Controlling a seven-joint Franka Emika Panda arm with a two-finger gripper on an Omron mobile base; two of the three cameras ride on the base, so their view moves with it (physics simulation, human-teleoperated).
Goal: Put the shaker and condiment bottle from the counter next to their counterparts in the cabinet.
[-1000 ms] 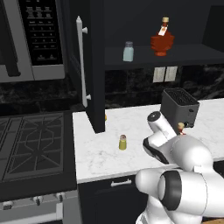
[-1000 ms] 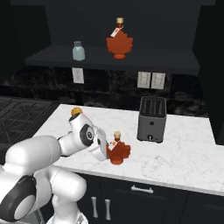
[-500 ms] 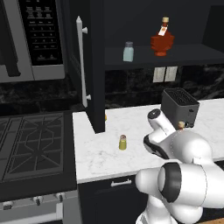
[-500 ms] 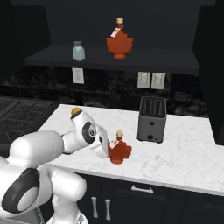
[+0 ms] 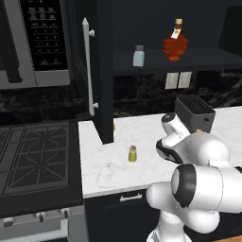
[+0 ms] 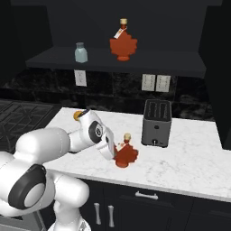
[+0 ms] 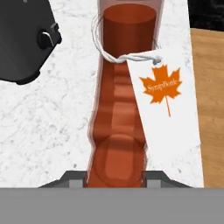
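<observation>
The red-orange condiment bottle [image 6: 126,153] is held tilted in my gripper, just starting to lift from the white marble counter [image 6: 189,162], left of the toaster. My gripper [image 6: 115,151] reaches it from the left. In the hand view the condiment bottle [image 7: 120,118] sits between my fingertips [image 7: 70,178], which press against its sides, and its white maple-leaf tag hangs from the neck. The gripper [image 7: 116,179] is shut on it. The small yellow-olive shaker [image 5: 133,153] stands alone on the counter [image 5: 108,170] near the cabinet door. On the cabinet shelf [image 5: 198,61] stand the pale blue-grey shaker [image 5: 138,56] and the matching red bottle [image 5: 175,42].
A black toaster [image 6: 156,122] stands just right of the held bottle. The open cabinet door [image 5: 101,71] with its bar handle [image 5: 87,66] hangs over the counter's left end. Left of it are the stovetop [image 5: 33,156] and the microwave [image 5: 38,42].
My fingers have closed in from wide open onto the bottle's body. The arm has leaned slightly toward it. The bottle has tilted and shifted right with the gripper, and the shaker stands where it was.
</observation>
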